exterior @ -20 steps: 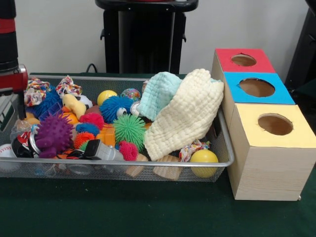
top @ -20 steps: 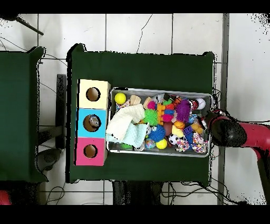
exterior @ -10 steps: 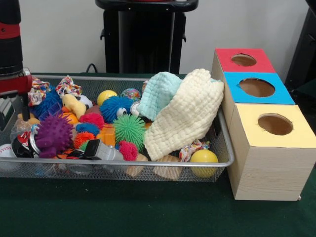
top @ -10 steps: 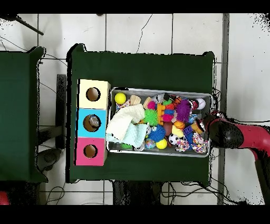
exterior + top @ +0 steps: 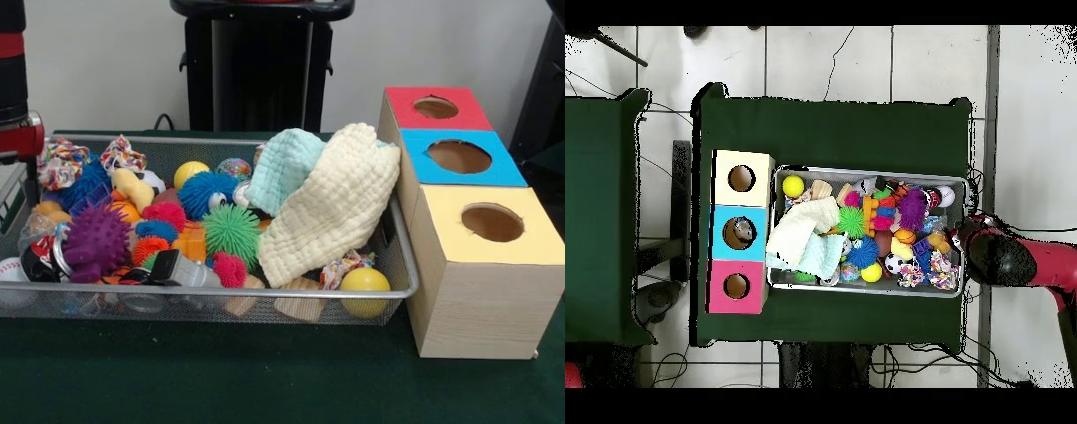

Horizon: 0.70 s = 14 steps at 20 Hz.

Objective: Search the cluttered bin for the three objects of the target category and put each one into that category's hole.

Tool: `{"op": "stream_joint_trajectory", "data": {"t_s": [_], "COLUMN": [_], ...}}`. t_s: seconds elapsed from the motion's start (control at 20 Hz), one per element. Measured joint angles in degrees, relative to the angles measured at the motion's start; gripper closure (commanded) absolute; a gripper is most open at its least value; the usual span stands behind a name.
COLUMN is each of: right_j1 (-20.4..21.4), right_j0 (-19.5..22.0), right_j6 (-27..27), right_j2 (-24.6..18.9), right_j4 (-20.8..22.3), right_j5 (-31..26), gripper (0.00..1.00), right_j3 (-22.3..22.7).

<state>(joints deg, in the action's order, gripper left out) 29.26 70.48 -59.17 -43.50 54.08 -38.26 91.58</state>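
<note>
Wire mesh makes up the bin (image 5: 388, 265), and from the front I see it heaped with toys: a purple spiky ball (image 5: 95, 240), a green spiky ball (image 5: 232, 230), a blue one (image 5: 205, 193), a yellow ball (image 5: 365, 281) in the near corner by the boxes, and two cloths, cream (image 5: 334, 205) over pale green (image 5: 284, 168), draped high against the bin's box-side end. I judge those cloths hide whatever lies under them, which is why a search is needed at all. My arm (image 5: 18, 97) shows only as a red and black column at the picture's left edge, over that end of the bin; my gripper's tips are out of sight here, so I cannot tell whether they stand apart or together. Beside the bin stand the red box (image 5: 437, 119), the blue box (image 5: 463, 163) and the yellow box (image 5: 490, 265), each with a round hole on top.

From overhead, my arm (image 5: 1005, 255) hangs over the bin's end farthest from the boxes, just at the rim (image 5: 967, 215), and covers the gripper. The blue box's hole (image 5: 742, 232) seems to hold something already; the other two look dark. Which category is wanted I cannot say, but the spiky balls lie mid-bin, uncovered and easiest to reach.
</note>
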Motion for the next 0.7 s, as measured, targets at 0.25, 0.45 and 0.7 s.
{"op": "stream_joint_trajectory", "data": {"t_s": [0.25,0.45,0.7], "right_j1": [1.1,2.46,3.81], "right_j0": [-0.01,-0.38,-1.7], "right_j6": [0.0,0.0,0.0], "right_j2": [-0.01,0.01,0.0], "right_j4": [0.16,0.25,0.29], "right_j5": [0.0,0.0,0.0], "gripper": [0.0,0.0,0.0], "right_j3": [1.13,2.93,4.79]}}
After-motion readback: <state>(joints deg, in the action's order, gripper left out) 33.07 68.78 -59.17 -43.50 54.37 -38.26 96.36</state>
